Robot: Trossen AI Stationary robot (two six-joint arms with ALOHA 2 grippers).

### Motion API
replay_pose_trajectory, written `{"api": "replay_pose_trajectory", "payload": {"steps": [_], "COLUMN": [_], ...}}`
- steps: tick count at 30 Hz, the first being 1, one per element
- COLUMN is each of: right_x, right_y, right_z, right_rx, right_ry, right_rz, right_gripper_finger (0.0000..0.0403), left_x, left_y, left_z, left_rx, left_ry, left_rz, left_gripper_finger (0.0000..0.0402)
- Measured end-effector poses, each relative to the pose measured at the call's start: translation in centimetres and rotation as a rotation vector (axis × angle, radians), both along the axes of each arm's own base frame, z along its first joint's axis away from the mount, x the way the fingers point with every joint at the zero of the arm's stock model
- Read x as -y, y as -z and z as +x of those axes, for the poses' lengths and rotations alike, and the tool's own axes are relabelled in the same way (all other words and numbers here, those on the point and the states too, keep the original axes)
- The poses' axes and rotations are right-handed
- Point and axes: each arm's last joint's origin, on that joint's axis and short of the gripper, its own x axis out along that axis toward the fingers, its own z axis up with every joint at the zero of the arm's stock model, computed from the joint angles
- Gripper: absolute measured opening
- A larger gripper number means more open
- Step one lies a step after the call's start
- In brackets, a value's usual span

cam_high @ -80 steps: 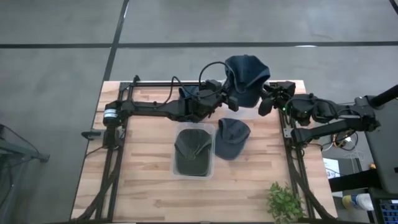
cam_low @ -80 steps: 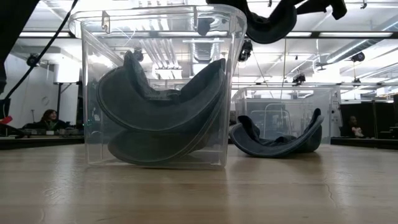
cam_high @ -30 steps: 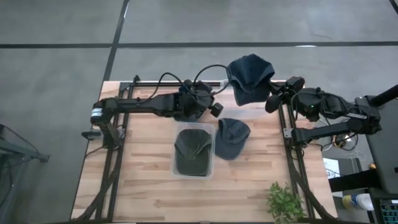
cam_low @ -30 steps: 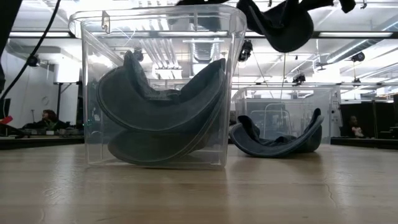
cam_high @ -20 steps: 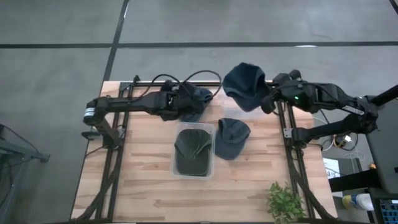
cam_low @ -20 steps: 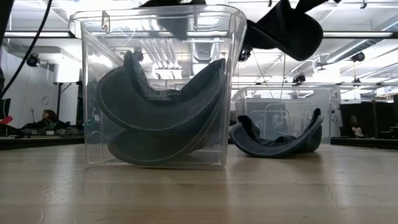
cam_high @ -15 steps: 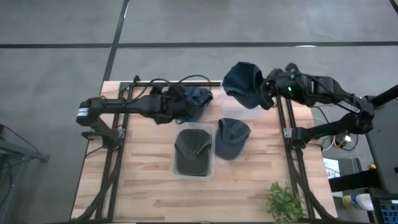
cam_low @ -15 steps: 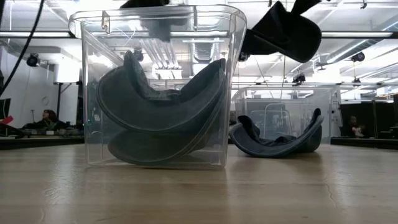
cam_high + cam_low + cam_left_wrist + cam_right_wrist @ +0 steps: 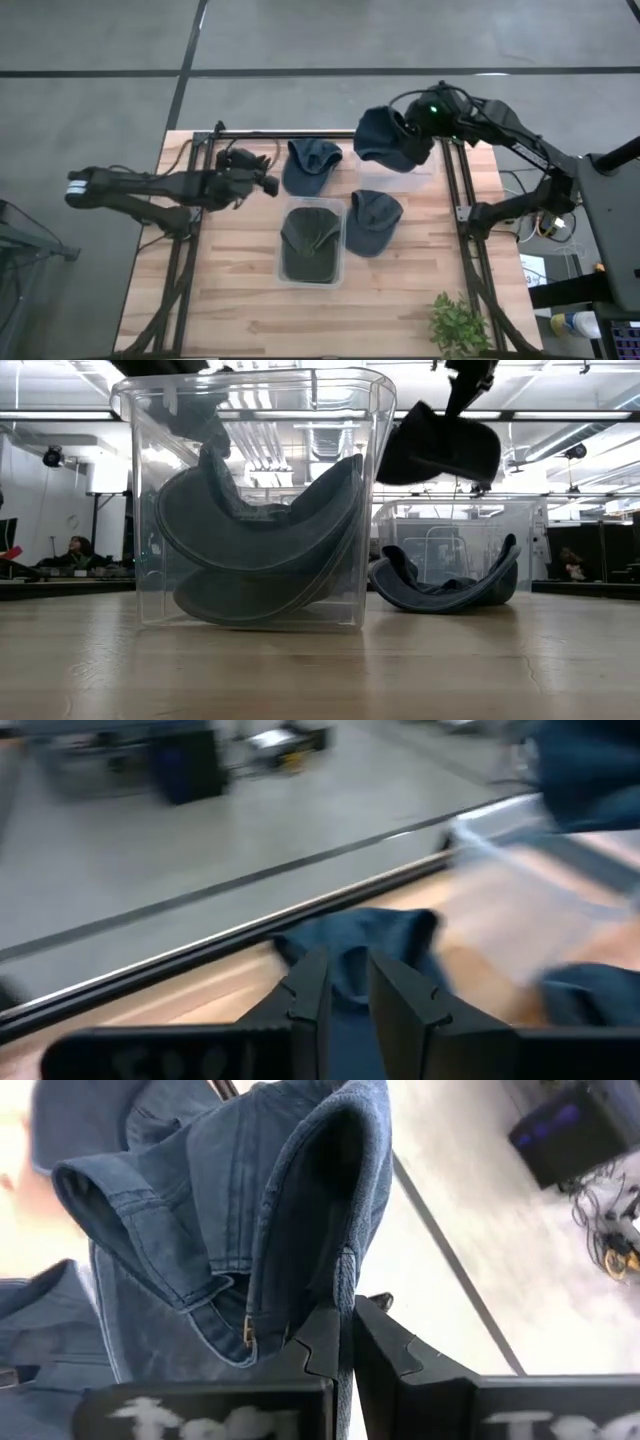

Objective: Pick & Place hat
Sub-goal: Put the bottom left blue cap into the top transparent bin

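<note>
The right hand (image 9: 343, 1342) pinches a soft, floppy blue cloth hat (image 9: 392, 138), stitched and folded; the hat hangs right under it.

Two stacked hats lie in a box (image 9: 313, 279) in the middle of the desk (image 9: 240, 300). Another hat (image 9: 374, 220) lies just right of the box. A fourth hat (image 9: 310, 163) lies behind it. A plant (image 9: 459, 325) sits at the front right corner.
</note>
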Motion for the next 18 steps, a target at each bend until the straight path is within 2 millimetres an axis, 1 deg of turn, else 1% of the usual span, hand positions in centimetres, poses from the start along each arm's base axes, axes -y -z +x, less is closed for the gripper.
{"api": "replay_pose_trajectory", "payload": {"steps": [4, 7, 13, 15, 18], "right_x": [1.4, 2.3, 3.5, 3.8, 4.2], "right_y": [0.7, 1.2, 1.7, 1.8, 1.6], "right_z": [1.0, 1.7, 1.9, 1.9, 2.0], "right_rx": [-0.045, -0.079, -0.185, -0.214, -0.204], "right_ry": [-0.053, -0.081, -0.082, -0.078, -0.096], "right_rz": [0.035, 0.061, 0.114, 0.138, 0.179], "right_gripper_finger": [0.0008, 0.0008, 0.0008, 0.0008, 0.0008], "left_x": [0.2, 0.2, 0.3, 0.3, 0.4], "left_y": [1.3, 2.4, 5.5, 6.3, 7.2], "left_z": [-1.9, -3.3, -5.7, -6.3, -6.8], "left_rx": [0.112, 0.212, 0.265, 0.281, 0.285], "left_ry": [0.175, 0.249, 0.256, 0.254, 0.259], "left_rz": [0.042, 0.059, 0.036, 0.019, 0.011], "left_gripper_finger": [0.0062, 0.0062, 0.0062, 0.0062, 0.0062]}}
